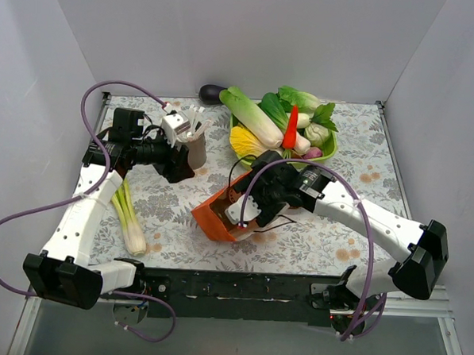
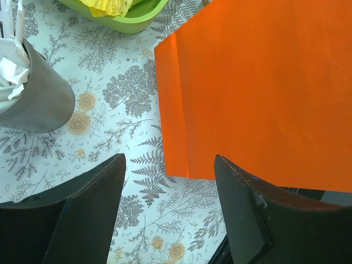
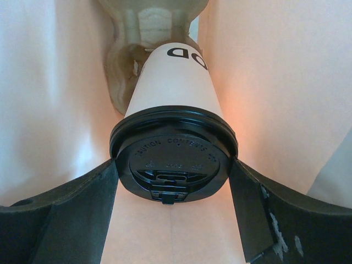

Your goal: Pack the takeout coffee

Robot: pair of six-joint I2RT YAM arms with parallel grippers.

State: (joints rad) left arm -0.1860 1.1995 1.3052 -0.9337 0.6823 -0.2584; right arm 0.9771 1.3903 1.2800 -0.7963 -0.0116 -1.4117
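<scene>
The takeout coffee (image 3: 173,82), a cream paper cup with a black lid (image 3: 173,165), stands roughly upright inside the orange paper bag (image 1: 213,216). Its base rests in a well of the brown pulp tray (image 3: 124,60) deep in the bag. My right gripper (image 3: 173,168) is in the bag mouth (image 1: 247,207), with its fingers pressed on both sides of the lid. The cup is hidden in the top view. My left gripper (image 2: 170,209) is open and empty above the tablecloth, just left of the bag (image 2: 258,88). In the top view it (image 1: 180,163) is beside the grey cup.
A grey cup of white sticks (image 1: 196,146) stands next to the left gripper and shows in the left wrist view (image 2: 33,93). A green bowl of vegetables (image 1: 327,154) is at the back. A leek (image 1: 129,216) lies at the left. An eggplant (image 1: 212,93) lies by the back wall.
</scene>
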